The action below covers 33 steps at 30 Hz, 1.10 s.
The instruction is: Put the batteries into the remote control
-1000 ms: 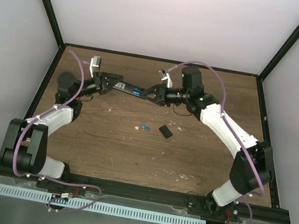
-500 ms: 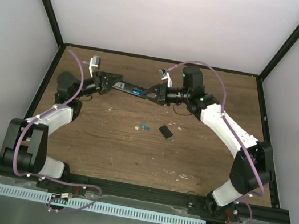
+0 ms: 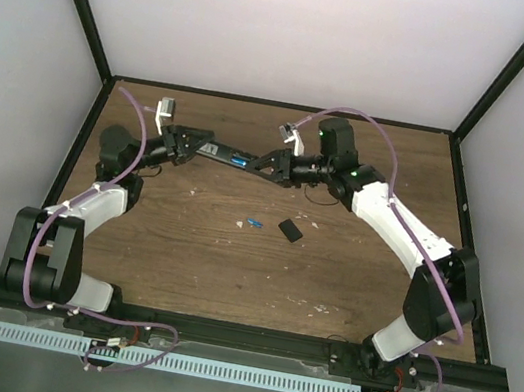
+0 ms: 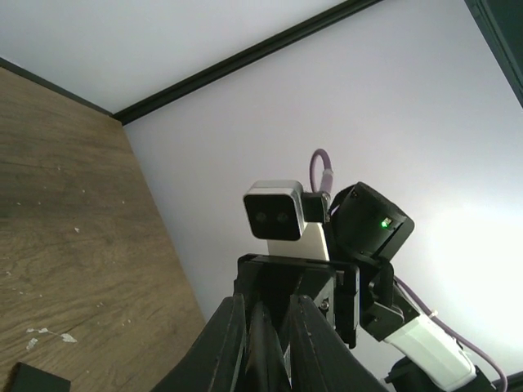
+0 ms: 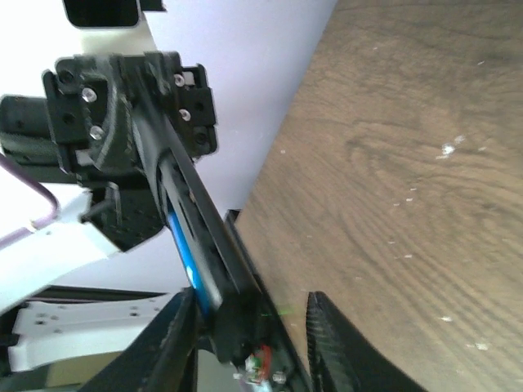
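Between both pincers hangs the remote control (image 3: 223, 155): left pincer (image 3: 207, 149) pinches one end steady, right pincer (image 3: 265, 167) straddles the other, slightly spread, seemingly seating a blue battery (image 3: 239, 161); second battery (image 3: 253, 223) lies beneath them.

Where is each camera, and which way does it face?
Top external: above and behind, looking down at the table; both arms show, meeting at the remote control.
Left wrist: on the left arm, facing the right arm; its fingers show.
Right wrist: on the right arm, facing the left hand; its fingers show.
Top and right wrist share the remote control.
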### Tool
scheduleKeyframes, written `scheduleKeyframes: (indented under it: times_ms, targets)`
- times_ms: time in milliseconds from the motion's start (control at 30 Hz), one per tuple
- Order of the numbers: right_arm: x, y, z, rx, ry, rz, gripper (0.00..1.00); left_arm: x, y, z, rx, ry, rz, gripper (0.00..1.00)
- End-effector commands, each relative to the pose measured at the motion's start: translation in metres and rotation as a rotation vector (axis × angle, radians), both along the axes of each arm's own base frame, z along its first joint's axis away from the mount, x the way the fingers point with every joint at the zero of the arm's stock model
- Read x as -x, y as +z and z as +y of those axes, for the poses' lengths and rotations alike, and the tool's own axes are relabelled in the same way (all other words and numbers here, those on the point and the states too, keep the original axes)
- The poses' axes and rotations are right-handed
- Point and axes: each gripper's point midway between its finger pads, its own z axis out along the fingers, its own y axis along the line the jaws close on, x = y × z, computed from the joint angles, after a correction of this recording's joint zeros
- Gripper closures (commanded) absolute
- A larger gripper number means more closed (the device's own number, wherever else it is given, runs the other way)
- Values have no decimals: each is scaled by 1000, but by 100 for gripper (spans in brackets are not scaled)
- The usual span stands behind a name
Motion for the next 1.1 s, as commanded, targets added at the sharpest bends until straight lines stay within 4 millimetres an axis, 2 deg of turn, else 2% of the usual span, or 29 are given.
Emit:
scheduleKeyframes:
  times_ms: [0, 200, 367, 500, 667, 833, 1067]
  targets:
    - [-7, 15, -20, 104, -73, -155, 66, -7, 6, 12, -22, 42, -54, 100]
    - [-17, 17, -47, 247, -178, -327, 55, -11, 0, 30, -100, 90, -53, 100]
    - [-28, -4, -69, 397, -228, -432, 51, -7, -18, 33, -164, 96, -8, 100]
    - [-31, -35, -77, 507, -181, -495, 51, -1, -44, 34, -196, 71, 83, 100]
    - [-31, -79, -77, 592, -82, -528, 61, 7, -67, 44, -246, 74, 172, 100]
    - [-27, -119, -70, 649, 4, -564, 63, 13, -72, 48, -263, 79, 195, 100]
    - [-20, -170, -49, 745, 141, -663, 62, 15, -79, 49, -275, 84, 215, 100]
